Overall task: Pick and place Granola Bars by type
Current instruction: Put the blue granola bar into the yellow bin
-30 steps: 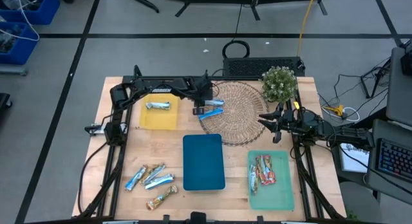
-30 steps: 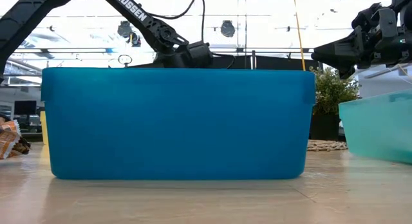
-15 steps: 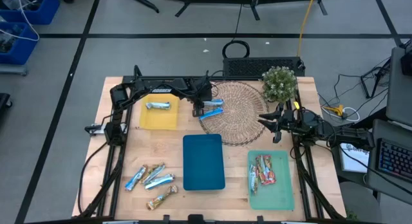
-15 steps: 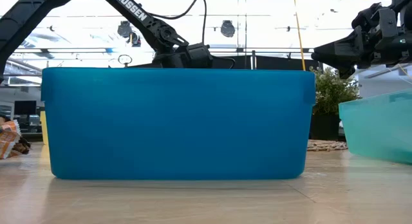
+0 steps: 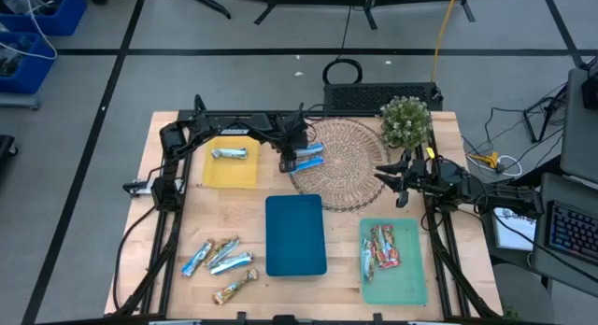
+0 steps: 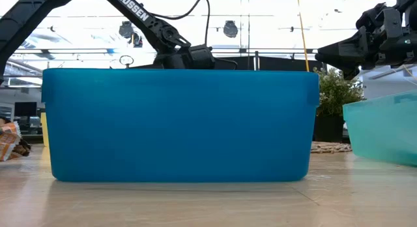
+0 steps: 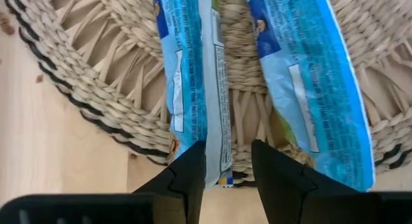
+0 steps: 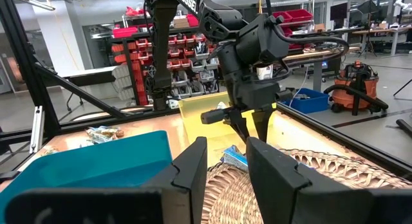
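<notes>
The left gripper (image 5: 289, 161) hangs over the edge of the round woven mat (image 5: 350, 166), fingers a little apart and holding nothing — two blue bars (image 7: 193, 69) lie just under them. The right gripper (image 5: 383, 176) waits at the mat's far edge, slightly open, empty. The yellow tray (image 5: 231, 171) holds one bar, the green tray (image 5: 392, 274) several red ones; the blue tray (image 5: 295, 235) looks bare. More bars (image 5: 220, 260) sit on the open wood.

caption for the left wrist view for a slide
Left end effector open over the mat edge, one finger over the end of one of two blue bars.
</notes>
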